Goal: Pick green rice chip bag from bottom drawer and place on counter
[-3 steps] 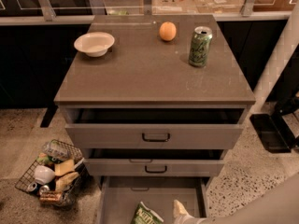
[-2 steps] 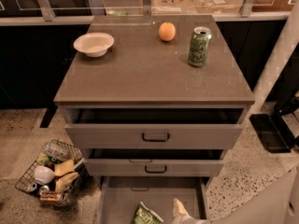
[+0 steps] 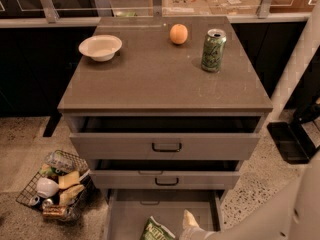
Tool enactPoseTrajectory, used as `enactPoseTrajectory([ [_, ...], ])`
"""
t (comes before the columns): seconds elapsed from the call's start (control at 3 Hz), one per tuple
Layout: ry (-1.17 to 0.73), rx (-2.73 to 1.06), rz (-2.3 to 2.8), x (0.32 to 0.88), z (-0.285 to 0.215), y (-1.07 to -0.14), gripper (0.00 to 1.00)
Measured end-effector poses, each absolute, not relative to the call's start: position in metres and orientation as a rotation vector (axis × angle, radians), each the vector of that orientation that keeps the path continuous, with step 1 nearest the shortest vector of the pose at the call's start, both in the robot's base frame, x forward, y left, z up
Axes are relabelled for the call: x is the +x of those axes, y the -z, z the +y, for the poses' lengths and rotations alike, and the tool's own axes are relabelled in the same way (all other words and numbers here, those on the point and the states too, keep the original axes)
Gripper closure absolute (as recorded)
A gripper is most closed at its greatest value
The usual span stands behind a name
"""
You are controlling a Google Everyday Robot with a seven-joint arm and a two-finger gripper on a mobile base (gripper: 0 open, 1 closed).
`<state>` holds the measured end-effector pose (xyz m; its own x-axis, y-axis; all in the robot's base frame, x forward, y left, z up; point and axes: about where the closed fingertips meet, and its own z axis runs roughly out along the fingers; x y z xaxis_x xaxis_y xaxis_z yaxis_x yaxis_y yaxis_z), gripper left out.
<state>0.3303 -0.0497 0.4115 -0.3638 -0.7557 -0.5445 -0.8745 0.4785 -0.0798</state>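
Tool (image 3: pixel 190 223) is hanging inside btm drawer (image 3: pixel 131 211), grip state can't tell; green rice chip bag (image 3: pixel 157 230) is lying just beside it, desk (image 3: pixel 150 79) well above.

Matt, stone-like grey-brown tabletop (image 3: pixel 150 79), carrying a glossy metal drink can (image 3: pixel 213 50), a smooth white bowl (image 3: pixel 100 47) and a matt orange (image 3: pixel 178 34). Plain matt grey bottom drawer (image 3: pixel 127 215), with the crinkly, shiny green rice chip bag (image 3: pixel 156 230) inside. Pale, smooth hand (image 3: pixel 189 220) low in that drawer, just beside the bag. Thin metal wire basket (image 3: pixel 29 194) on speckled, rough-looking floor (image 3: pixel 250 184).
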Motion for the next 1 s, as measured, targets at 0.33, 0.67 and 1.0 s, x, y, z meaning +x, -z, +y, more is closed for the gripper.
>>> enactPoseTrajectory([
  [0.33,-0.227,-1.37,2.275,0.355,-0.039,-0.383,0.0],
  [0.67,-0.199,-1.397,2.357,0.376,-0.013,-0.341,0.0],
  [1.0,-0.244,-1.398,2.402,0.38,0.007,-0.3,0.0],
])
